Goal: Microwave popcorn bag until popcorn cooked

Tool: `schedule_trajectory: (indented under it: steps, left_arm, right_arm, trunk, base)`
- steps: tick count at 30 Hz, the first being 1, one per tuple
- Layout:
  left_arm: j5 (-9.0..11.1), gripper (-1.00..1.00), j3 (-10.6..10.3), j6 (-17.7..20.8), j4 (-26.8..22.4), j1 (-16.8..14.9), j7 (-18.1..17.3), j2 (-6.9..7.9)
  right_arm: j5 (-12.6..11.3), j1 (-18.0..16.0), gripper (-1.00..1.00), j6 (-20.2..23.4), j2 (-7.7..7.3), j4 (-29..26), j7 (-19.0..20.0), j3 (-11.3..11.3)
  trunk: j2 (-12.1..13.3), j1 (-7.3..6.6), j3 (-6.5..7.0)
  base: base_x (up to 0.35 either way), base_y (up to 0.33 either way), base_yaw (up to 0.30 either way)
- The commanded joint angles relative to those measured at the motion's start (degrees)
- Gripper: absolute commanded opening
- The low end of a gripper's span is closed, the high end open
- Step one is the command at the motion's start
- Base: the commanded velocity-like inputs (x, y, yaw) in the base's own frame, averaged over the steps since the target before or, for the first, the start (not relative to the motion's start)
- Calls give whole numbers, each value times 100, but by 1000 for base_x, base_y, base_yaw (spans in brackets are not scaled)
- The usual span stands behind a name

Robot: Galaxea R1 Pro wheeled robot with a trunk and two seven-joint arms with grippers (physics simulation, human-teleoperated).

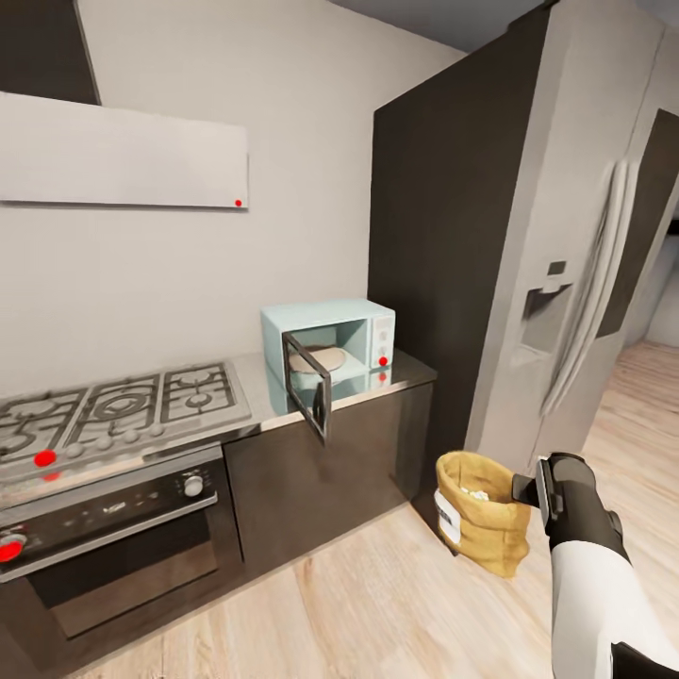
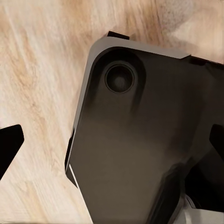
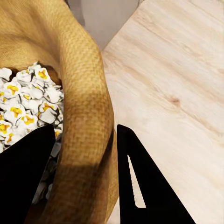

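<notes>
From close by the head view takes in part of the kitchen corner: the microwave (image 1: 330, 351) sits on the desk (image 1: 401, 370) beside the gas hob (image 1: 118, 407), its door (image 1: 309, 387) swung wide open and the beige turntable (image 1: 316, 358) bare inside. Low and to the right, away from the desk and above the wood floor (image 1: 377, 604), the right gripper (image 1: 524, 488) holds the popcorn bag (image 1: 481, 511) in the air, upright, in front of the dark cabinet end beside the tall fridge (image 1: 575, 264).

The right wrist view gives what the head view cannot: the bag's (image 3: 79, 107) mouth close up, full of puffed white and yellow popcorn (image 3: 25, 105). Here the jaws are clenched on the bag's rolled rim, one dark finger (image 3: 25, 177) inside the mouth against the popcorn, the other (image 3: 140, 182) outside, with the tan wall pinched between them.

The left wrist view looks down on a dark, rounded part of the robot's own body (image 2: 140, 140) over the floor (image 2: 37, 70). Black finger tips (image 2: 9, 144) show at opposite edges of that picture, well apart, so the left jaws stand released, touching nothing.
</notes>
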Motion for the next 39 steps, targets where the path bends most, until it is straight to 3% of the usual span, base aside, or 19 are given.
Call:
schedule_trajectory:
  steps: [1, 23, 39]
  left_arm:
    - [17, 100, 3, -14, 2, -3, 2, 0]
    - [17, 100, 4, -14, 2, -3, 2, -1]
    - [17, 100, 2, -14, 2, -3, 2, 0]
  right_arm:
    - [7, -4, -100, 22, 3, -6, 8, -6]
    - [2, -7, -100, 22, 9, -7, 8, -6]
    - [16, -6, -100, 22, 8, 2, 14, -6]
  trunk:
    - [-5, 0, -7]
    - [-5, 0, -7]
    - [-5, 0, -7]
  base:
    - [0, 0, 267]
    - [0, 0, 263]
    - [0, 0, 14]
